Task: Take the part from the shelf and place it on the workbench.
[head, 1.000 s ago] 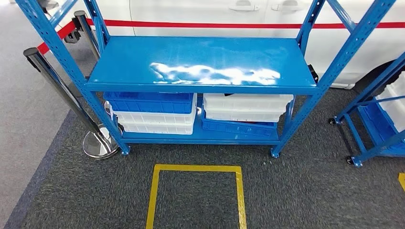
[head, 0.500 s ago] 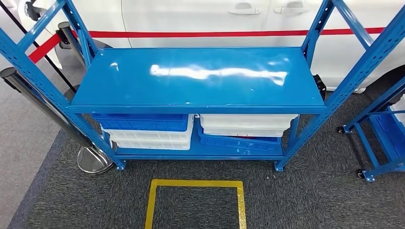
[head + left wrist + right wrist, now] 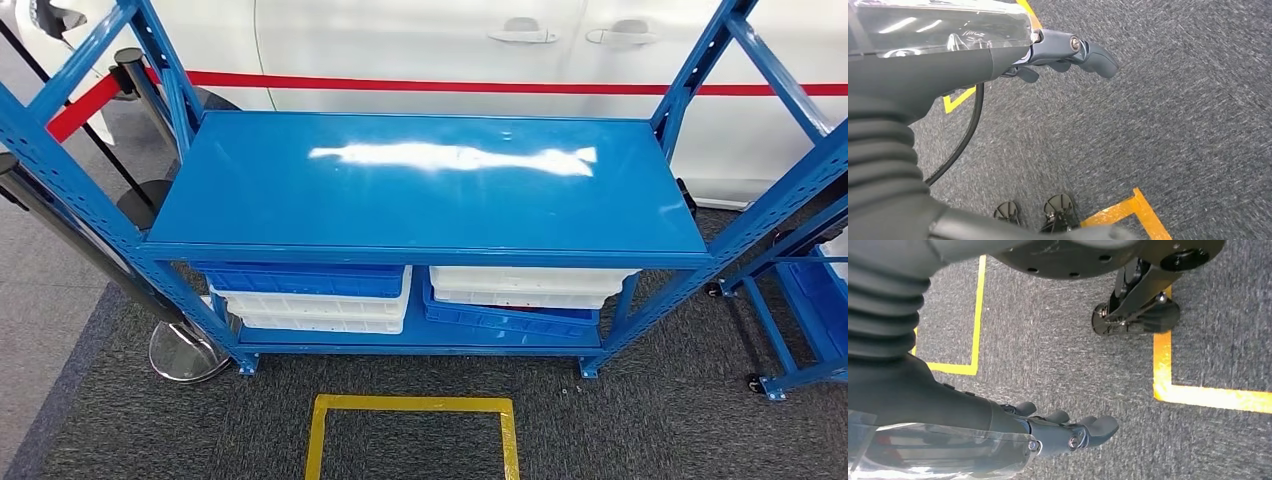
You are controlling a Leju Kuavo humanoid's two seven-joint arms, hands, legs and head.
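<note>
Facing the blue shelf (image 3: 430, 185), no part is seen on its glossy top board. Both hands hang over the carpet (image 3: 1173, 125): the left hand (image 3: 1068, 52) and the right hand (image 3: 1068, 432) are released, fingers loosely extended, nothing held. White crates (image 3: 525, 285) and blue crates (image 3: 300, 278) are stacked on the lower board; their contents are hidden. A wrong reach is judged likely, since the part cannot be located. A yellow floor marking (image 3: 410, 405) lies before the shelf.

Bright even overhead light. White glare streak on the blue shelf top (image 3: 440, 190). Head view sharp, uprights bowed at frame edges. Wrist views: near arm covers blurred, carpet (image 3: 1173, 100) sharp, soft shadows.
</note>
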